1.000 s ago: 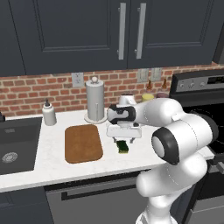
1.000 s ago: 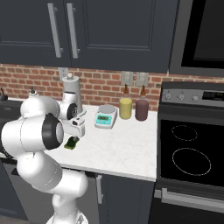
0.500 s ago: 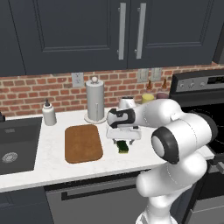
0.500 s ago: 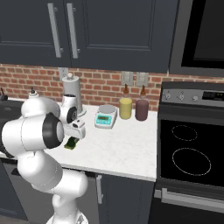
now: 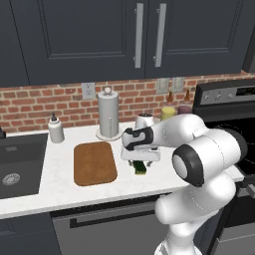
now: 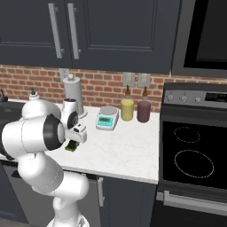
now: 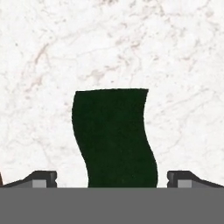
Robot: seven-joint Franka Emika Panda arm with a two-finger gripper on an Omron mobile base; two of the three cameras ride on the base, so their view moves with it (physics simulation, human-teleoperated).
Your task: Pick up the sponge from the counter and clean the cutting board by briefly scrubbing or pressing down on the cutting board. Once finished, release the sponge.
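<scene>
now gripper (image 7: 111, 179) above sponge (image 7: 113, 138), fingers (image 7: 41, 178) wide, empty; descend straight, straddle sponge, then close.

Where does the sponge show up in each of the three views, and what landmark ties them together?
Left base view: sponge on the counter, right of the cutting board, under the end effector.
Right base view: lower left, beside the white arm.
Hand view: centre, between the fingertips.
Shared landmark: white marble counter.
</scene>
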